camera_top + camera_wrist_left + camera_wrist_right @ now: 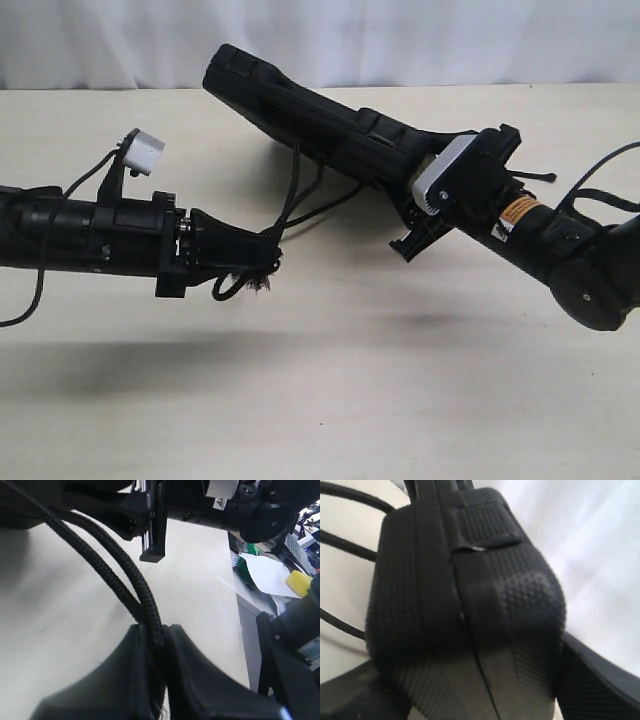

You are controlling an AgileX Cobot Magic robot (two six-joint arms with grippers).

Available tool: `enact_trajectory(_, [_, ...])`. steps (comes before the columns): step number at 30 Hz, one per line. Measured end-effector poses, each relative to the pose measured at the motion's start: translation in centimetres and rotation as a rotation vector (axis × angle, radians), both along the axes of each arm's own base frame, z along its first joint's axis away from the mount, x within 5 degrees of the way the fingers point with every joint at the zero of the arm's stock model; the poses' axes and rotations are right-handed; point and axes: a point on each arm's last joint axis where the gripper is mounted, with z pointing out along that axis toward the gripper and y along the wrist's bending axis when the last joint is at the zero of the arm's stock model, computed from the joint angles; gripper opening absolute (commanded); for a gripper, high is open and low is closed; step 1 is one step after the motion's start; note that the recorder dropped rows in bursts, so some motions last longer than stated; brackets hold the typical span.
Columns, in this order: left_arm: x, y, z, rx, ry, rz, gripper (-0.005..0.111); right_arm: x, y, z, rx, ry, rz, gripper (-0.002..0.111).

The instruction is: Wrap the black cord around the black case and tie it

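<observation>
The black case [300, 105] hangs tilted above the table, its right end clamped in my right gripper [415, 195]; up close the textured case [465, 600] fills the space between the right fingers. The black cord [293, 190] drops from the case's underside in two strands to my left gripper [272, 258], which is shut on it. A frayed grey tuft [262, 285] pokes out just below the left fingertips. In the left wrist view both braided strands of the cord [125, 575] run into the pinched left gripper [161, 630].
The cream table [350, 400] lies below both arms. A thin black zip tie [535, 176] rests on it behind the right wrist. Papers and a yellow sponge [297, 582] lie beyond the table's edge.
</observation>
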Motion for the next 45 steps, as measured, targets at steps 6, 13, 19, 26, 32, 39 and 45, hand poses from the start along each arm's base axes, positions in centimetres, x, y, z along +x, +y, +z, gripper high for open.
enact_trajectory(6, [0.4,0.0,0.5,-0.007,-0.022,0.001,0.000,0.0,0.0,0.0,0.000,0.000,0.000,0.004])
enact_trajectory(13, [-0.2,0.0,3.0,-0.001,-0.103,-0.018,0.000,0.4,0.1,0.2,0.012,0.002,-0.007,0.004])
enact_trajectory(19, [-0.4,0.0,4.1,-0.014,-0.140,-0.015,0.000,0.6,0.1,0.3,0.020,0.004,-0.013,0.004])
enact_trajectory(26, [0.4,-0.1,0.3,-0.015,-0.015,-0.007,0.000,0.6,0.1,0.3,0.021,0.007,-0.014,0.004])
enact_trajectory(32, [2.2,-0.1,-1.5,-0.010,0.015,-0.005,0.000,0.4,0.3,0.3,-0.017,0.013,0.036,0.004])
enact_trajectory(39, [2.6,-0.1,-1.0,-0.012,0.010,-0.010,0.000,0.5,0.0,0.2,-0.013,0.022,0.009,0.004])
enact_trajectory(45, [2.1,-0.2,1.1,-0.004,-0.025,-0.035,0.000,0.7,-0.2,0.3,0.021,0.030,-0.047,0.004])
